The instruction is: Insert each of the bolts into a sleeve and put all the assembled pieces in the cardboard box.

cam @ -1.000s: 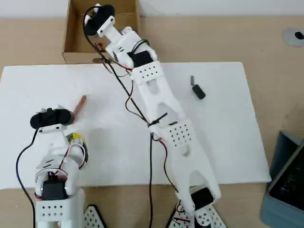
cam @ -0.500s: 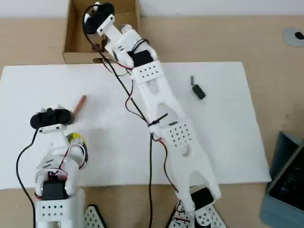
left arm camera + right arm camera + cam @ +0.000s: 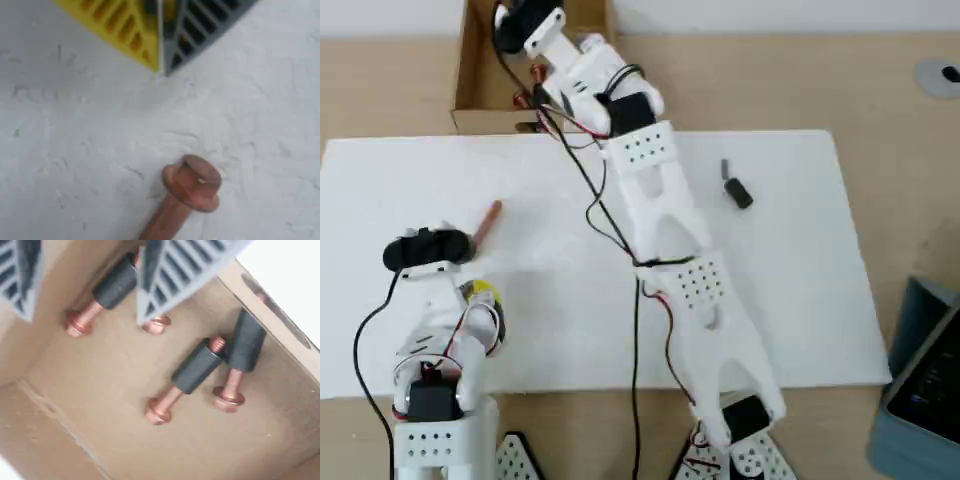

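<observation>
The task looks almost finished. The right gripper (image 3: 84, 319) hangs inside the cardboard box (image 3: 478, 88) with its fingers spread and nothing between them. Under it and beside it, on the box floor, lie the assembled pieces (image 3: 196, 369), each one a copper bolt pushed through a black sleeve. Three are plain to see and a fourth is partly hidden behind one finger.

What is left is probably one pair. A single bolt (image 3: 191, 182) lies just in front of the left gripper (image 3: 161, 67), not touching it. This gripper has its yellow and grey fingers pressed together on nothing. The loose sleeve (image 3: 738, 192) lies well apart from both grippers, on the other side of the right arm (image 3: 660, 230) from the left gripper. So one insertion and one placing into the box seem to be left.

The work surface is a white foam-like board (image 3: 790, 300) with a rough face, and it lies on a wooden table (image 3: 790, 85). At the table's edge stands a dark grey-blue container (image 3: 925, 385).
</observation>
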